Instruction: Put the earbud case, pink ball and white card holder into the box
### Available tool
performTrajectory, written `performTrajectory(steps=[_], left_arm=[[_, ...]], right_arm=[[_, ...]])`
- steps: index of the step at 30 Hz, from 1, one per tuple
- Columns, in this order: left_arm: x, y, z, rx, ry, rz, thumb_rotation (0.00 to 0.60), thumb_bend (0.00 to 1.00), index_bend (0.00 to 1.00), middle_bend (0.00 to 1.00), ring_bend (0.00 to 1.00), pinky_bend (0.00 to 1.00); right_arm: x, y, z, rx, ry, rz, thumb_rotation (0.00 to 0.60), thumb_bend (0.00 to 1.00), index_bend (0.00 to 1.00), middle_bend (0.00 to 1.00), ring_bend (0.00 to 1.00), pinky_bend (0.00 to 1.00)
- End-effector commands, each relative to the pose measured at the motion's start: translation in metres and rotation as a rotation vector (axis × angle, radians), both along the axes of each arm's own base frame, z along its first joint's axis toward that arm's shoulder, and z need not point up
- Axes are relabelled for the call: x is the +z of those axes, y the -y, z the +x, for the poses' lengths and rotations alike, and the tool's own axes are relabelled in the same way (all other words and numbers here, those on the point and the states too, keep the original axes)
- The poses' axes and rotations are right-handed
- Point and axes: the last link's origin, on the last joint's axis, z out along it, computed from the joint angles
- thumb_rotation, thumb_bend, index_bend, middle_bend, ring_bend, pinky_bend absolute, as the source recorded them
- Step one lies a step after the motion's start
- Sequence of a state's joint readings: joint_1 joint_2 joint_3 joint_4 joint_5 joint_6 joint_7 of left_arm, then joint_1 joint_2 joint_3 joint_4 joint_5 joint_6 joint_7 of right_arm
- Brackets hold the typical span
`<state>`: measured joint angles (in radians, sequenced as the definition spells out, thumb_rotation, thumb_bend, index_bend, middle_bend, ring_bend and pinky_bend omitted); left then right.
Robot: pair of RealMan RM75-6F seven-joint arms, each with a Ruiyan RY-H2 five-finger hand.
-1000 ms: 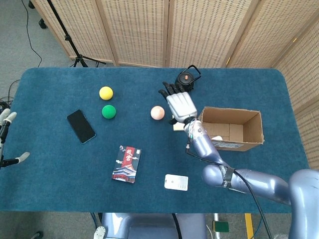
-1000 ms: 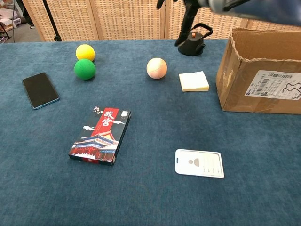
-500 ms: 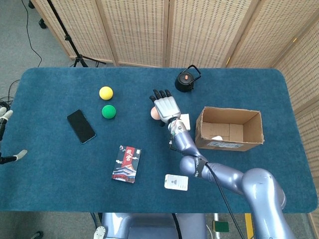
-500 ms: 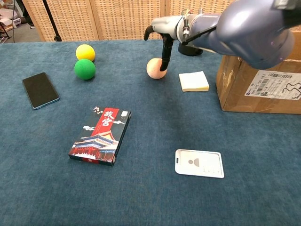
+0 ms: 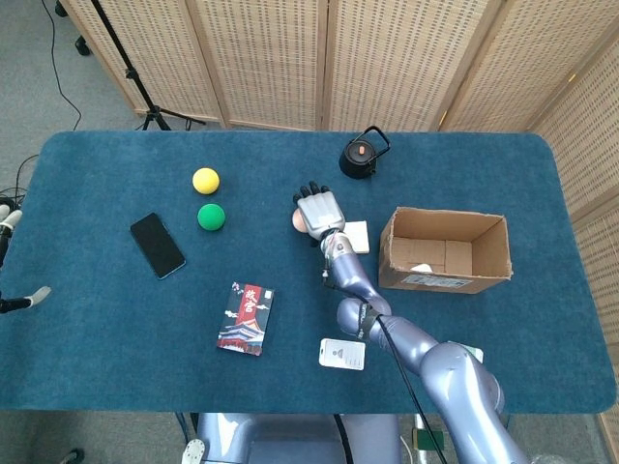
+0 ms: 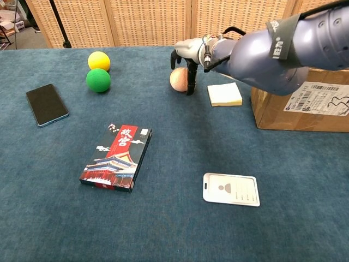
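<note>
Head view: the right hand [image 5: 318,208] is lowered over the pink ball [image 5: 300,220], its fingers draped down across the ball so that only the ball's left edge shows; whether the fingers have actually closed on it cannot be told from above. Just to the right of the hand lies a pale sticky-note pad [image 5: 357,236], and beyond it the open cardboard box [image 5: 488,250] stands on the blue table [image 5: 106,309]. A black kettle [image 5: 360,157] sits near the far edge. The white card holder [image 5: 342,354] lies flat near the front edge, well apart from the box. To the left are a yellow ball [image 5: 205,180], a green ball [image 5: 211,217], a black phone [image 5: 158,245] and a red-and-black card pack [image 5: 248,318]. The left hand [image 5: 10,261] shows only as pale fingers at the left border, off the table, spread apart and holding nothing. The earbud case cannot be made out with certainty. Chest view: the right hand [image 6: 188,54] reaches in from the right, dark fingers [image 6: 190,76] hanging down along the right side of the pink ball [image 6: 177,79] and touching it, the ball resting on the table [image 6: 163,218]; the grip looks loose and partial. The sticky-note pad [image 6: 224,94] lies between ball and box [image 6: 305,98]. The card holder [image 6: 230,189] lies in the foreground, face up; the card pack [image 6: 116,157], phone [image 6: 46,103], green ball [image 6: 98,79] and yellow ball [image 6: 98,60] occupy the left half.
</note>
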<state>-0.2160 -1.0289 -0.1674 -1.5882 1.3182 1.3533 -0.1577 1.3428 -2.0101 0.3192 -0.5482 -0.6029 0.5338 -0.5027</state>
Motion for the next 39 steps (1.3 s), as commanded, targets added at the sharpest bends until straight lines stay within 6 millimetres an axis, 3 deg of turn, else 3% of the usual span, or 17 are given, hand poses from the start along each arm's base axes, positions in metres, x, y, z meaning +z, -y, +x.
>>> performTrajectory(steps=[1,7,12,16,20,23,24,29,33,39], left_arm=[[0.000,-0.001,-0.001,0.003,0.002,0.001,0.600,0.00,0.00,0.00,0.00,0.00],[-0.002,-0.003,-0.001,0.009,-0.002,-0.007,0.600,0.00,0.00,0.00,0.00,0.00],[-0.002,-0.003,-0.001,0.011,0.001,-0.008,0.600,0.00,0.00,0.00,0.00,0.00],[-0.002,-0.002,0.000,0.010,0.002,-0.011,0.600,0.00,0.00,0.00,0.00,0.00],[-0.003,0.000,0.002,-0.001,0.005,-0.016,0.600,0.00,0.00,0.00,0.00,0.00],[-0.002,0.002,0.003,-0.010,0.008,-0.016,0.600,0.00,0.00,0.00,0.00,0.00],[-0.002,0.003,0.004,-0.016,0.007,-0.017,0.600,0.00,0.00,0.00,0.00,0.00],[-0.004,0.004,0.005,-0.026,0.003,-0.029,0.600,0.00,0.00,0.00,0.00,0.00],[-0.007,0.004,0.007,-0.036,-0.004,-0.040,0.600,0.00,0.00,0.00,0.00,0.00],[-0.016,0.005,0.013,-0.056,-0.023,-0.070,0.600,0.00,0.00,0.00,0.00,0.00]], right_arm=[[-0.010,-0.002,0.000,0.000,0.012,0.015,0.600,0.16,0.31,0.29,0.19,0.28],[-0.012,-0.002,0.001,0.027,0.028,-0.012,0.600,0.35,0.47,0.50,0.40,0.47],[-0.009,-0.001,0.000,0.056,0.049,-0.031,0.600,0.51,0.53,0.56,0.45,0.52],[-0.006,-0.001,0.005,0.076,0.087,-0.032,0.600,0.52,0.54,0.56,0.45,0.52],[0.007,-0.002,0.024,0.130,0.180,-0.044,0.600,0.52,0.54,0.56,0.45,0.52],[0.030,-0.004,0.047,0.202,0.275,-0.080,0.600,0.52,0.54,0.56,0.45,0.52],[0.049,-0.007,0.056,0.251,0.310,-0.109,0.600,0.52,0.54,0.56,0.45,0.52],[0.105,-0.024,0.063,0.328,0.348,-0.162,0.600,0.52,0.54,0.56,0.45,0.52],[0.161,-0.046,0.047,0.358,0.311,-0.219,0.600,0.52,0.54,0.56,0.45,0.52],[0.204,-0.068,0.008,0.356,0.231,-0.252,0.600,0.52,0.54,0.56,0.45,0.52]])
